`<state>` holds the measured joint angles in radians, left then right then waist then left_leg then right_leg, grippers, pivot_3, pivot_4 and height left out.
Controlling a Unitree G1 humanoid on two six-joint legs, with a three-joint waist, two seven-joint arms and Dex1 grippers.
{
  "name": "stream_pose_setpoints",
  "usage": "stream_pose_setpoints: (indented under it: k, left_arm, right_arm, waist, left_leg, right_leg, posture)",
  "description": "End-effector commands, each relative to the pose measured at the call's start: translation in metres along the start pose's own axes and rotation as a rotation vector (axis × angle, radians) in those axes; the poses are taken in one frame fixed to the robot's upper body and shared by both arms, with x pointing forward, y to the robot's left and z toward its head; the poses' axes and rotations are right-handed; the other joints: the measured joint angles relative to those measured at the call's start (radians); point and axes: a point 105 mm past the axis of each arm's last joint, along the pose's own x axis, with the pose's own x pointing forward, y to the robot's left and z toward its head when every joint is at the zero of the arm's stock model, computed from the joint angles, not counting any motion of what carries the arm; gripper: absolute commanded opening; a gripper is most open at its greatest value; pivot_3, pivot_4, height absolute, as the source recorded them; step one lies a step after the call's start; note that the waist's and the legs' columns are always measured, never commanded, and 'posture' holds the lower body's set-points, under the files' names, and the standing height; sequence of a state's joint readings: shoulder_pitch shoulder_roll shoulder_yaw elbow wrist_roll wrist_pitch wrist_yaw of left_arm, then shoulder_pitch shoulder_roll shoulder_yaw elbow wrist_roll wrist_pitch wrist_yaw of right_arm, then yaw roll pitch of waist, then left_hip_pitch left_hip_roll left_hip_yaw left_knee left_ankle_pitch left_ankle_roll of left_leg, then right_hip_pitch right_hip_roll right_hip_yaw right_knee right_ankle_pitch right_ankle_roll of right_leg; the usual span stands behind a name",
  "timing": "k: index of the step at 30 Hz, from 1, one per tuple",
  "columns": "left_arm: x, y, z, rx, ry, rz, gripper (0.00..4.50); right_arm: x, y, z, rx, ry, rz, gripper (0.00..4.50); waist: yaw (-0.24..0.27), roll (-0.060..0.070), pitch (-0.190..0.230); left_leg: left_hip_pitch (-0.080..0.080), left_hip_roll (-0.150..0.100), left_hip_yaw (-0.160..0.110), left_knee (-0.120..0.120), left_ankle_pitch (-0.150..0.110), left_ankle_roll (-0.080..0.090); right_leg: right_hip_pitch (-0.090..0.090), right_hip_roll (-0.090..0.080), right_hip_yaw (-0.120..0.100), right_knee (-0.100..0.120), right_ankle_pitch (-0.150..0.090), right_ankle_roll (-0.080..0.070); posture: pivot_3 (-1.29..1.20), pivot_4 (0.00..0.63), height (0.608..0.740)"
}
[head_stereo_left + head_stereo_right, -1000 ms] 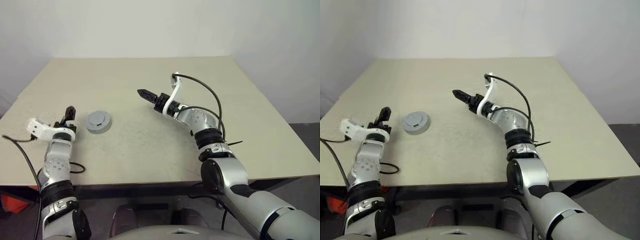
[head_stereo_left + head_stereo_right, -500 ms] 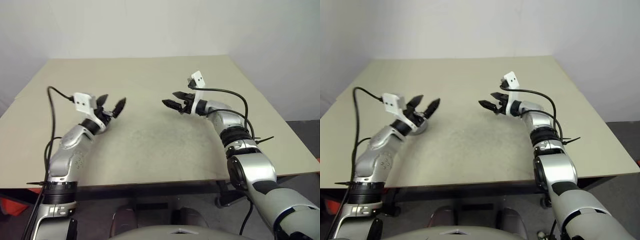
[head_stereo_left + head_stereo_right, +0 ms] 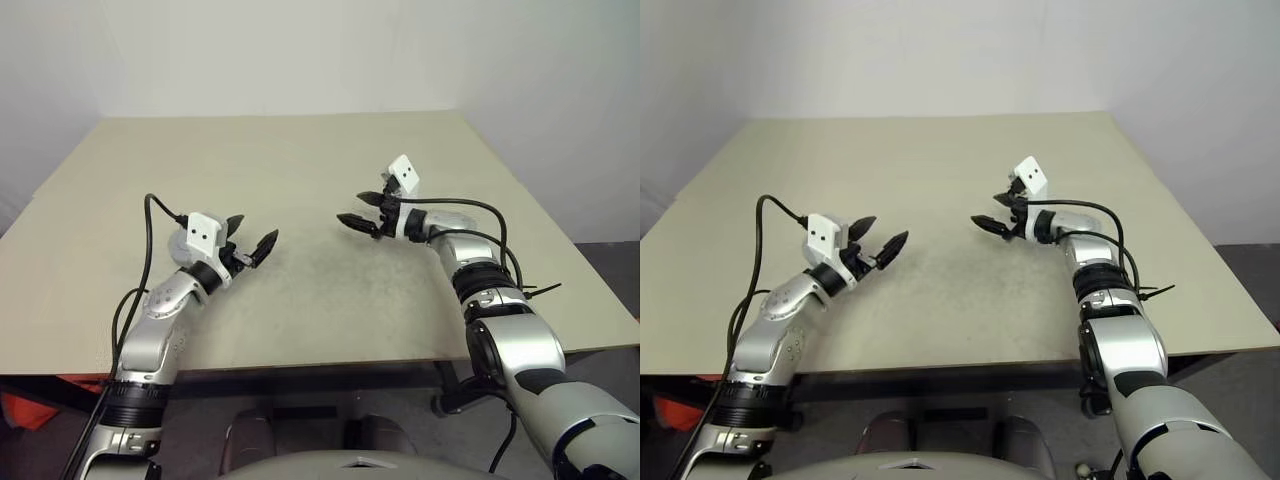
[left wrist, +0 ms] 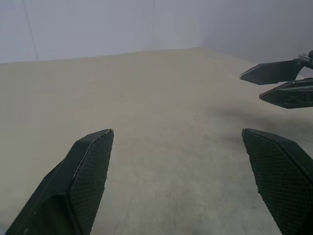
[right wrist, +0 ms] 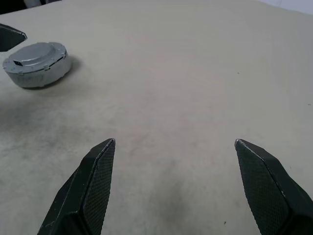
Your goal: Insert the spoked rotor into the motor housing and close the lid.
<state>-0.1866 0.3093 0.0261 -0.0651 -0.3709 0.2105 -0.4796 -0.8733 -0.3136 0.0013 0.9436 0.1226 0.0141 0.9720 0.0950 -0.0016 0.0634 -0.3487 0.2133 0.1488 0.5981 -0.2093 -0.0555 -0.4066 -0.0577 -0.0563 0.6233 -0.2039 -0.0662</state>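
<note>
Item: motor housing [image 5: 35, 64], a short round grey puck, closed, the lid [image 5: 33, 53] seated flush on top with its notched edge and a small dark mark near the rim. It rests flat on the beige table [image 3: 300, 160], seen from the right wrist camera across a stretch of bare tabletop. In the left eye view it shows partly, just behind the left gripper's white camera mount. The spoked rotor is not to be made out as a separate piece.

Item: left gripper [image 3: 251, 244], two black fingers spread wide, holding nothing, hovering above the table on the robot's left side and aimed toward the centre. One black fingertip [image 5: 11, 35] of it juts in beside the housing in the right wrist view (close by; whether it touches cannot be told).

Item: right gripper [image 3: 364, 210], fingers likewise spread wide and bare of any load, held above the table right of centre and pointed toward the left gripper. The two grippers face each other across a gap of bare surface; the right one's two tips [image 4: 279, 83] show in the left wrist view.

Item: table, worn darker patch at its middle, between the grippers.
</note>
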Motion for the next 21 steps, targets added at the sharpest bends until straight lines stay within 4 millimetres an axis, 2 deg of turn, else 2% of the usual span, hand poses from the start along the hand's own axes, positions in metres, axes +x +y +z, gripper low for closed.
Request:
stream_pose_setpoints:
  k: [1, 21]
  left_arm:
    - [0.0057, -0.0035, 0.0098, 0.028, -0.041, -0.018, 4.44]
    - [0.0107, -0.0047, 0.0084, 0.018, -0.048, -0.014, 4.44]
  right_arm:
    - [0.0029, -0.0026, 0.0162, -0.054, -0.032, -0.01, 4.39]
    - [0.0048, -0.005, 0.0135, -0.063, -0.037, -0.058, 4.39]
  waist:
    - [0.0, 0.0, 0.0]
    - [0.0, 0.0, 0.0]
  left_leg:
    - [0.0, 0.0, 0.0, 0.0, 0.0, 0.0]
    - [0.0, 0.0, 0.0, 0.0, -0.001, 0.002]
  right_leg:
    - [0.0, 0.0, 0.0, 0.0, 0.0, 0.0]
    - [0.0, 0.0, 0.0, 0.0, 0.0, 0.0]
  posture:
    - [0.0, 0.0, 0.74]
    - [0.0, 0.0, 0.74]
